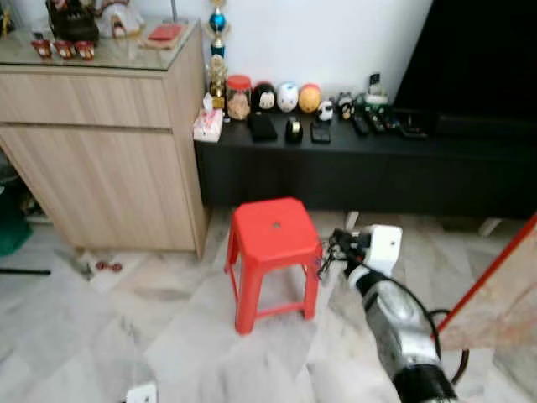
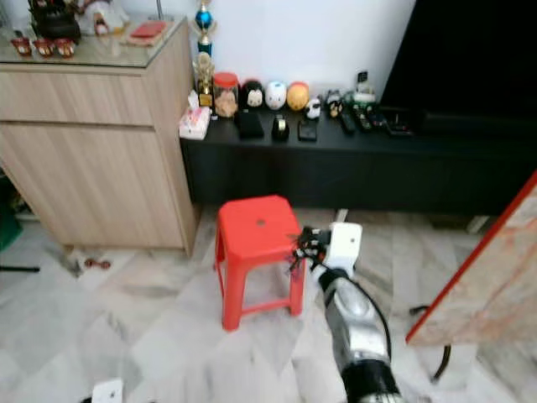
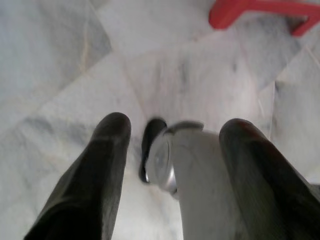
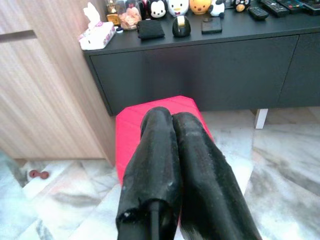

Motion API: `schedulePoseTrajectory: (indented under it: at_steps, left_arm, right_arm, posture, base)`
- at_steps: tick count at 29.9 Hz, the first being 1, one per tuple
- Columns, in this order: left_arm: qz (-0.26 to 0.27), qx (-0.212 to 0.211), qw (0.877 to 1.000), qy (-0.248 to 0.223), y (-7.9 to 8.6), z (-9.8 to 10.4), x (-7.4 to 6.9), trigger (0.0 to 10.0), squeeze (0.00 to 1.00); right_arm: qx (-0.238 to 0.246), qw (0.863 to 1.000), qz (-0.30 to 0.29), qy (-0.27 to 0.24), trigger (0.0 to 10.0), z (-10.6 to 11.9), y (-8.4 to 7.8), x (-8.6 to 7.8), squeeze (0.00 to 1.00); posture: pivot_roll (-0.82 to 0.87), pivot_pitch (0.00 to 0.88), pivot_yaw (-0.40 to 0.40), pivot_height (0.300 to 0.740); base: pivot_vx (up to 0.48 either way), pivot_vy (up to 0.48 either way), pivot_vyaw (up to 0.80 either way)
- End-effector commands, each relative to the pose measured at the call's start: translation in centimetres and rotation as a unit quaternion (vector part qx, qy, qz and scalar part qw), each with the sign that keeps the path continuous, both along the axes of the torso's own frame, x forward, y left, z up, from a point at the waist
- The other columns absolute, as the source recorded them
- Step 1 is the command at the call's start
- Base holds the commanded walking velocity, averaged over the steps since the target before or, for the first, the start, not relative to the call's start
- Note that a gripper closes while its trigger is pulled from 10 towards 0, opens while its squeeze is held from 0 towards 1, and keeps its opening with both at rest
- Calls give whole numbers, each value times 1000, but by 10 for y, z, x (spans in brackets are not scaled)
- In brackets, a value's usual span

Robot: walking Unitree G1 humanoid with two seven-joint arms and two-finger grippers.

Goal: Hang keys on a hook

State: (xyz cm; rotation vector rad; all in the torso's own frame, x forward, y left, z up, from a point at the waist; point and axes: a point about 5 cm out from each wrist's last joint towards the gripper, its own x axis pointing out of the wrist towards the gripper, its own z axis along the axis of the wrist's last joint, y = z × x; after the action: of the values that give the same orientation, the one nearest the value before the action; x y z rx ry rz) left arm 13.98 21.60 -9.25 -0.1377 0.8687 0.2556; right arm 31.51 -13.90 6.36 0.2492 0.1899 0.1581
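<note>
Black keys (image 1: pixel 329 250) are pinched in the closed right gripper (image 1: pixel 336 252) beside a stool (image 1: pixel 274 231); hanging is judged undone.

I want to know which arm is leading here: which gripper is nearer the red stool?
Right. The right gripper is raised beside the red stool, by its seat edge. The left gripper points down at the marble floor, the stool's feet farther ahead.

stool (image 1: pixel 274 229) red | floor (image 1: pixel 168 336) grey-veined marble | low cabinet (image 1: pixel 377 172) black
</note>
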Motion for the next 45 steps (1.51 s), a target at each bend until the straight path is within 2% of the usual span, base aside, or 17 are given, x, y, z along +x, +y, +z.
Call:
schedulePoseTrajectory:
  at_steps: [1, 8, 15, 21, 23, 25, 26, 28, 29, 30, 31, 34, 36, 40, 42, 45]
  left_arm:
    - [-7, -1, 1000, 7, -2, -2, -3, 10000, 0]
    - [-2, 3, 1000, 7, 9, -2, -11, 10000, 0]
    - [-14, 4, 1000, 9, 10, -1, -11, 10000, 0]
    - [-13, 1, 1000, 12, 9, -3, -17, 10000, 0]
    - [-14, -1, 1000, 14, 6, -4, -18, 10000, 0]
    - [-13, -1, 1000, 14, 6, -4, -19, 10000, 0]
    - [-13, -1, 1000, 14, 6, -4, -19, 10000, 0]
    - [-12, -1, 1000, 14, 8, -4, -21, 10000, 0]
    - [-12, -1, 1000, 14, 8, -4, -21, 10000, 0]
    - [-12, -1, 1000, 14, 9, -4, -21, 10000, 0]
    - [-11, -1, 1000, 14, 10, -4, -22, 10000, 0]
    - [-12, 0, 1000, 15, 12, -4, -24, 10000, 0]
    - [-12, 1, 1000, 15, 13, -4, -24, 10000, 0]
    - [-12, 1, 1000, 14, 14, -4, -24, 10000, 0]
    - [-13, 1, 1000, 15, 14, -4, -26, 10000, 0]
    - [-13, 1, 1000, 16, 15, -5, -30, 10000, 0]
  right_arm:
    - [-1, 1000, -3, -13, 10000, 7, -1, 3, 0]
    - [1, 1000, -4, -13, 10000, 7, -1, 3, 0]
    - [3, 1000, -5, -12, 10000, 6, -1, 3, 0]
    - [10, 999, -14, 27, 10000, -13, -8, -3, 0]
    - [-11, 996, -25, 84, 10000, -42, -19, -17, 0]
    - [-16, 994, -47, 103, 10000, -51, -30, -23, 0]
    - [-16, 994, -47, 103, 10000, -51, -30, -23, 0]
    - [32, 981, -114, 152, 10000, -62, -52, -29, 0]
    - [32, 981, -114, 152, 10000, -62, -52, -29, 0]
    - [56, 975, -137, 167, 10000, -65, -58, -31, 0]
    - [58, 972, -147, 172, 10000, -66, -64, -31, 0]
    - [-14, 973, -132, 187, 10000, -73, -78, -40, 0]
    - [-49, 965, -135, 219, 10000, -85, -89, -54, 0]
    - [-62, 944, -162, 282, 10000, -106, -103, -82, 0]
    - [-73, 932, -158, 317, 10000, -117, -103, -98, 0]
    - [-80, 925, -153, 338, 10000, -125, -102, -109, 0]
  posture:
    - [74, 0, -118, 740]
    - [73, 0, -118, 740]
    - [72, 0, -119, 740]
    - [69, 0, -122, 740]
    - [70, 0, -123, 740]
    - [67, 0, -122, 740]
    - [67, 0, -122, 740]
    - [72, 0, -124, 740]
    - [72, 0, -124, 740]
    - [76, 0, -122, 740]
    - [59, 0, -120, 740]
    - [55, 0, -120, 740]
    - [71, 0, -119, 740]
    - [59, 0, -111, 740]
    - [55, 0, -105, 740]
    - [53, 0, -100, 740]
  base:
    - [0, 0, 0]
    - [0, 0, 0]
    - [0, -79, 0]
    - [0, -425, 0]
    - [0, -429, 0]
    - [0, -428, 0]
    - [0, -428, 0]
    - [0, -416, 0]
    - [0, -416, 0]
    - [0, -412, 0]
    - [0, -405, 0]
    - [0, -405, 0]
    - [0, -407, 0]
    - [0, -405, 0]
    - [0, -407, 0]
    - [0, -406, 0]
